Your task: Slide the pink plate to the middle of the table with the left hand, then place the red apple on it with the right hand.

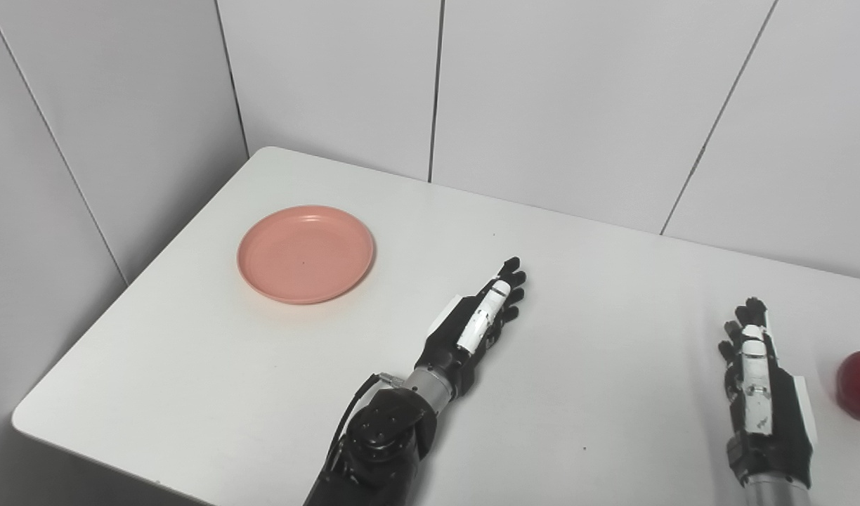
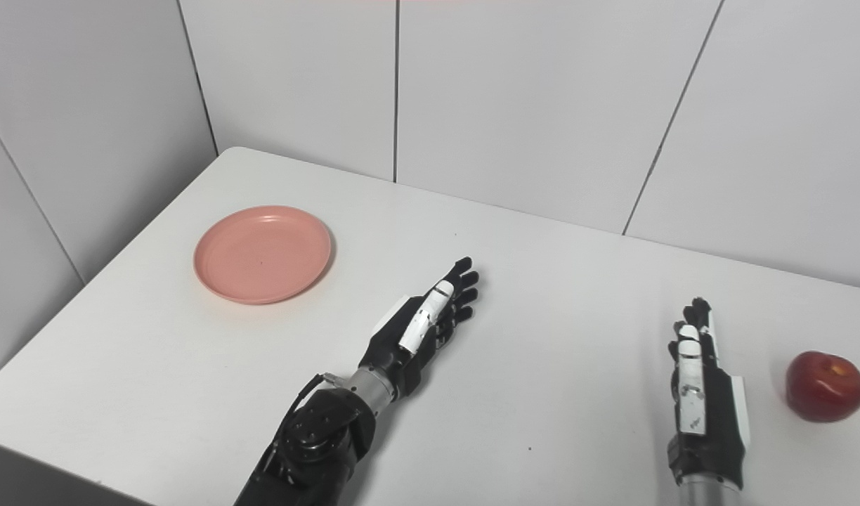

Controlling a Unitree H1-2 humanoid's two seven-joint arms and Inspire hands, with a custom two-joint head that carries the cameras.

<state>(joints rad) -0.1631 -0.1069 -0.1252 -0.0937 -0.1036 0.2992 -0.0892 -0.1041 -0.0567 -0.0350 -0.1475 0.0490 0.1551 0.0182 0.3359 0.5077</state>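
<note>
Two black-and-white robot hands are lying low over a white worktop (image 1: 613,393), both empty and both reaching away from the robot. The left hand (image 1: 480,320) is stretching out from a forearm that is angling up and to the right from the bottom edge; its fingers (image 1: 509,281) are extended and close together, pointing toward the far right, thumb side turned upward, and gripping nothing. Whether they are touching the surface or hanging just above it cannot be told. The pink plate (image 1: 305,254) is sitting flat and bare well to the left of those fingertips and slightly farther back, near the worktop's left edge and apart from the hand. The right hand (image 2: 702,393) is standing edge-on near the bottom right, its forearm coming almost straight up from the lower edge; its fingers (image 2: 691,330) are straight, pointing toward the back wall, loosely together and holding nothing. The red apple (image 2: 825,386) is resting on the worktop to the right of that hand, level with its palm, near but not touching it.
</note>
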